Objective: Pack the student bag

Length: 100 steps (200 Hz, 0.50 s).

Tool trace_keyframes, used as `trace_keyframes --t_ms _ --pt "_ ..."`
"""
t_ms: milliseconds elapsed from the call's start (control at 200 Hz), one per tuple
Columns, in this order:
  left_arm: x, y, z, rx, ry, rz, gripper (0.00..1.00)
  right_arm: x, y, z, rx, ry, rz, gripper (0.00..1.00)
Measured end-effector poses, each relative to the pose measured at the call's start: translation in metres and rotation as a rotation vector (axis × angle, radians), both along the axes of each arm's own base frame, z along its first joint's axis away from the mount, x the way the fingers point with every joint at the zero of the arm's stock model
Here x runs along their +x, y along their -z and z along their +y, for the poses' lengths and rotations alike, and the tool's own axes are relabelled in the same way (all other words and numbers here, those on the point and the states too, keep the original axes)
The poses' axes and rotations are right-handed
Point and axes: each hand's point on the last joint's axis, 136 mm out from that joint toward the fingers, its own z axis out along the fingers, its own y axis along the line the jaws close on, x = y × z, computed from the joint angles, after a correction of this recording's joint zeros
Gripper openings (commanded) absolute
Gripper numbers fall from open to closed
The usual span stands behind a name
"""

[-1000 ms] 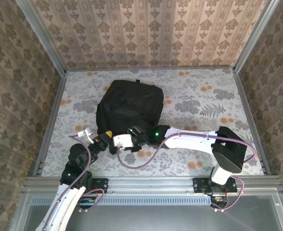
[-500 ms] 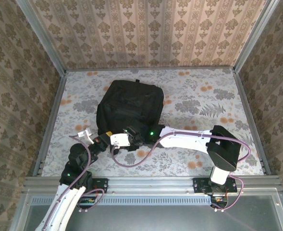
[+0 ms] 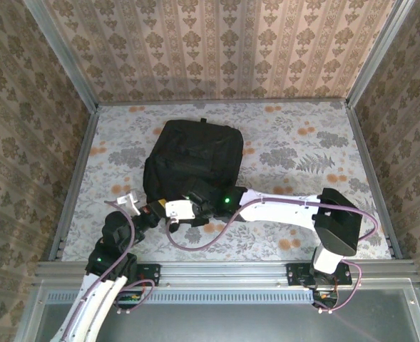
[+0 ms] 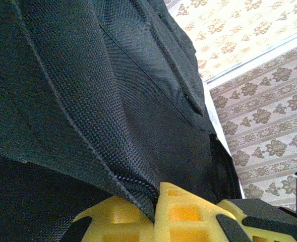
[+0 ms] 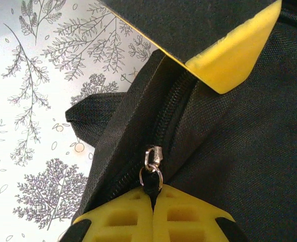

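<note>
The student bag (image 3: 192, 160) lay mid-frame on the floral counter (image 3: 302, 149) in the top view. At its lower edge, the left gripper (image 4: 156, 201) was clamped tight on its fabric. The right gripper (image 5: 152, 199) pinched the zipper pull (image 5: 152, 164).

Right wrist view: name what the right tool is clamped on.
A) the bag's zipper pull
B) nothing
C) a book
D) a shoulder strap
A: the right tool is shut on the zipper pull, its black tab pinched between the yellow pads, on the student bag.
</note>
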Motion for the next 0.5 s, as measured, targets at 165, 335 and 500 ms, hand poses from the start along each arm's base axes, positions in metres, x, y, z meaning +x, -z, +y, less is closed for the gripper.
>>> trace_keyframes --t_ms 165,335,500 --pt "-0.004 0.003 0.000 0.033 0.014 0.015 0.00 -0.002 0.004 -0.004 -0.027 0.005 -0.001 0.00" --pt "-0.009 0.008 0.001 0.065 0.029 0.041 0.00 -0.007 0.009 -0.012 -0.071 0.005 0.016 0.00" --pt "-0.009 0.011 -0.002 0.068 0.043 0.059 0.00 -0.015 0.013 -0.018 -0.111 -0.002 0.028 0.03"
